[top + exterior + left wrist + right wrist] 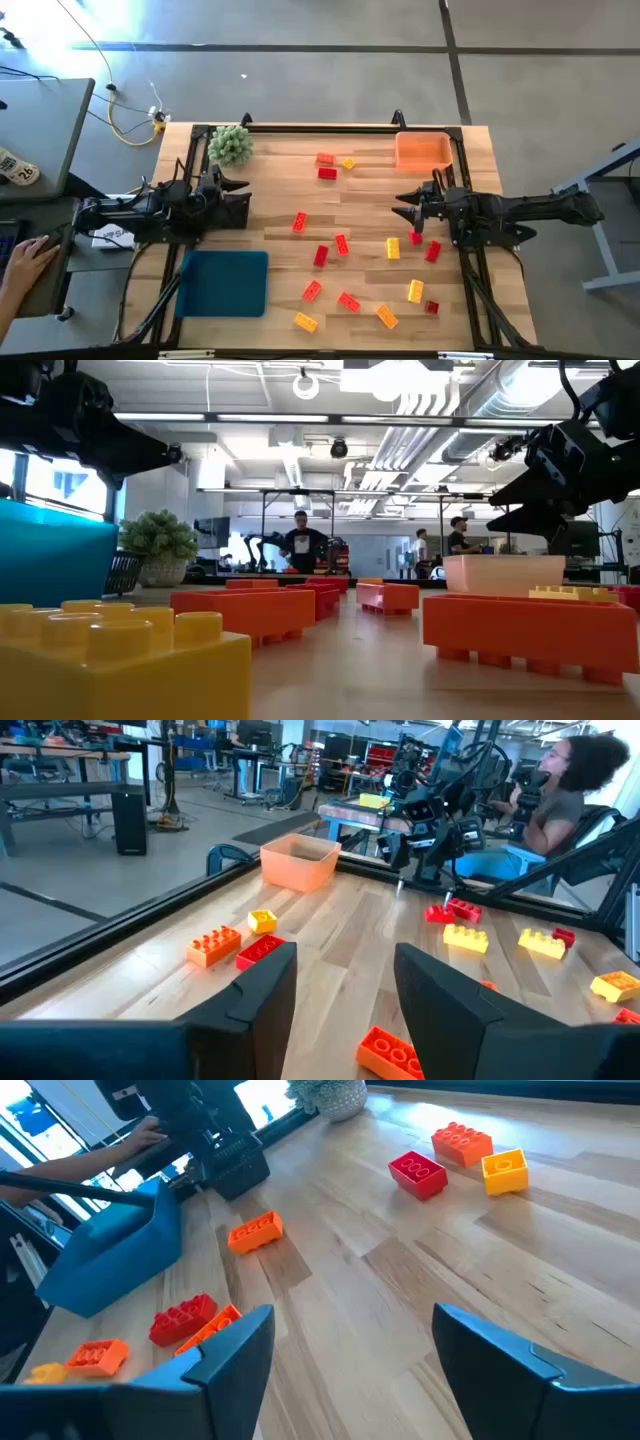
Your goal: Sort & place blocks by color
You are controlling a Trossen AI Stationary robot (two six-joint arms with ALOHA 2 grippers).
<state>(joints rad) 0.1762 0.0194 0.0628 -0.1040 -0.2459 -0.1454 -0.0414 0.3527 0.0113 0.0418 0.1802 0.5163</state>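
Observation:
Several small studded red, orange and yellow blocks lie flat and scattered over the wooden table, among them a far group of three (pixel 333 164) and a red one (pixel 341 243) near the middle. My left gripper (pixel 243 185) hovers open at the table's left side, near the green plant ball (pixel 230 145). In its wrist view the left gripper (pixel 345 985) holds nothing. My right gripper (pixel 404 204) hovers open at the right side, just near of the orange bin (pixel 423 151). Nothing sits between the fingers of the right gripper (pixel 352 1342) in its wrist view.
A blue bin (pixel 222 282) sits at the near left, the orange bin at the far right. A black frame (pixel 300 127) borders the table. A person's hand (pixel 28 258) rests at a desk left of the table. People stand in the room behind.

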